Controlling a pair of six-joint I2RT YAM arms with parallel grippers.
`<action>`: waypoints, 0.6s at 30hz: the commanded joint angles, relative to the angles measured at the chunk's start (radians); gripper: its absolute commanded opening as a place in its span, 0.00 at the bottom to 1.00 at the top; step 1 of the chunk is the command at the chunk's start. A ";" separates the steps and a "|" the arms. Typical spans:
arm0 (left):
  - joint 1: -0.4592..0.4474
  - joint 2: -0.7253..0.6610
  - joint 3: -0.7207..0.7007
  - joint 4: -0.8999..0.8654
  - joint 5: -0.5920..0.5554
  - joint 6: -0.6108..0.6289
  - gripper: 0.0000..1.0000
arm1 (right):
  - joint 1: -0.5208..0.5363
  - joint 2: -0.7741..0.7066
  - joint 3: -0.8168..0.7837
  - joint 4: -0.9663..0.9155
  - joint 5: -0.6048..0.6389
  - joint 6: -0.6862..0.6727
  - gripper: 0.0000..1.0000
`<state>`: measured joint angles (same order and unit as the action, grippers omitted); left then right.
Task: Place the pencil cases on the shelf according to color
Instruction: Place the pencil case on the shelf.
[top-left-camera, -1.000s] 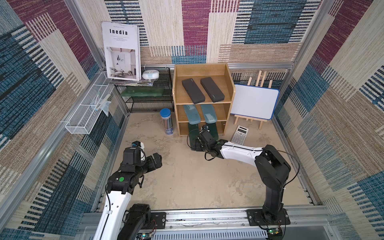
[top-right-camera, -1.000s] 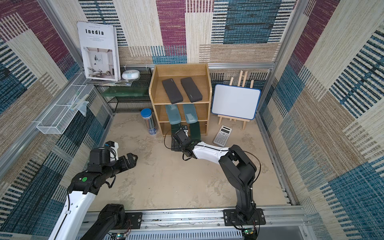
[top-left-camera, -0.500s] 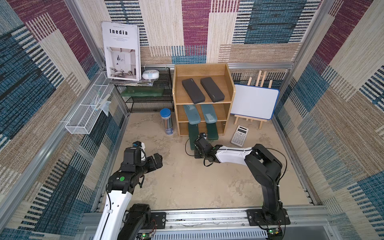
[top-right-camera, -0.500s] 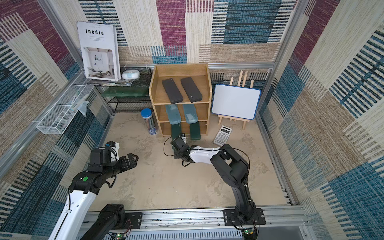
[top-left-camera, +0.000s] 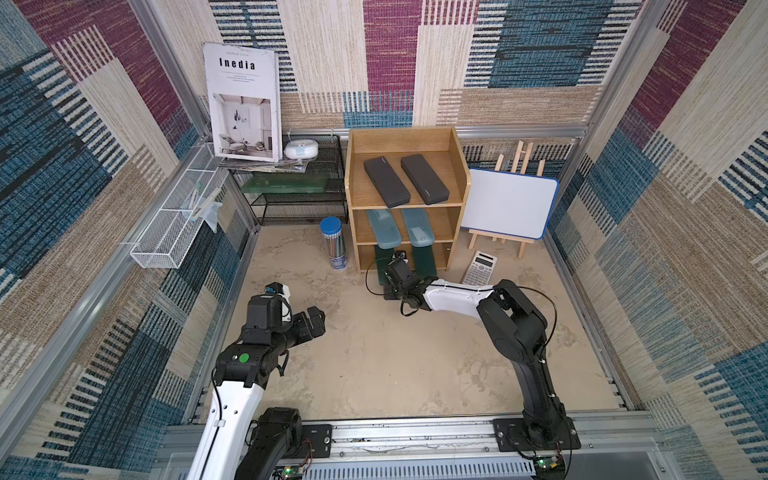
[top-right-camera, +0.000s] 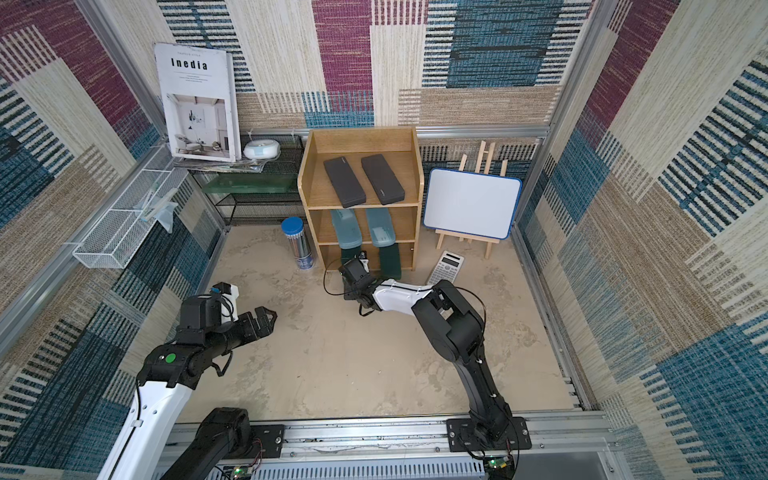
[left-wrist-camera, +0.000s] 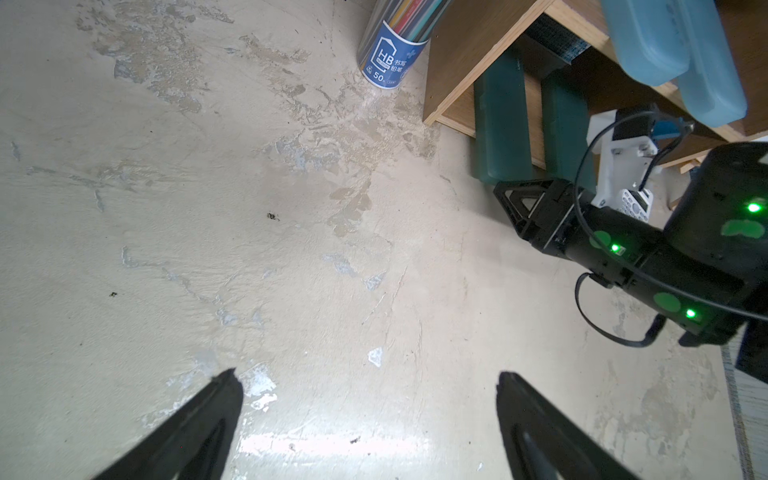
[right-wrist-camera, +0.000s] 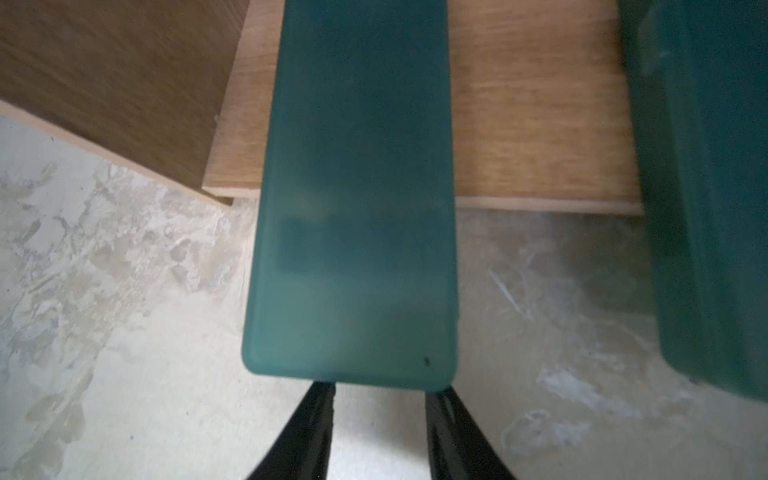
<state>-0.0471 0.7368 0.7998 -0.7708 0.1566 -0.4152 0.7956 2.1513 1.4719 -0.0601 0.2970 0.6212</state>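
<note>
Green case (right-wrist-camera: 353, 208) overhangs the shelf's (right-wrist-camera: 540, 124) bottom front edge; your right gripper (right-wrist-camera: 380, 392), jaws part open and empty, meets its end. Push off-centre and it skews into the neighbouring case (right-wrist-camera: 706, 208). Left gripper (left-wrist-camera: 366, 374) gapes.

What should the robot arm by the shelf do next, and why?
Probably push the dark green case deeper into the bottom tier of the shelf: the right gripper has its tips at the case's near end, and much of the case sticks out past the front edge.

Two high overhead views; right wrist camera low, facing the shelf (top-left-camera: 401, 141); left one higher, over mostly bare table
</note>
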 joint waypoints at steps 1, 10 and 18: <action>0.001 -0.003 0.000 0.022 0.009 0.010 1.00 | -0.003 0.019 0.035 -0.015 0.014 -0.023 0.42; 0.001 0.001 -0.004 0.031 0.018 0.023 0.99 | -0.007 -0.036 0.003 0.023 0.018 -0.048 0.42; 0.001 -0.020 -0.036 0.070 -0.048 0.022 0.99 | -0.003 -0.347 -0.287 0.109 -0.003 -0.073 0.71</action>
<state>-0.0471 0.7250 0.7738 -0.7444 0.1520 -0.4046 0.7906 1.8713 1.2366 0.0143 0.2977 0.5674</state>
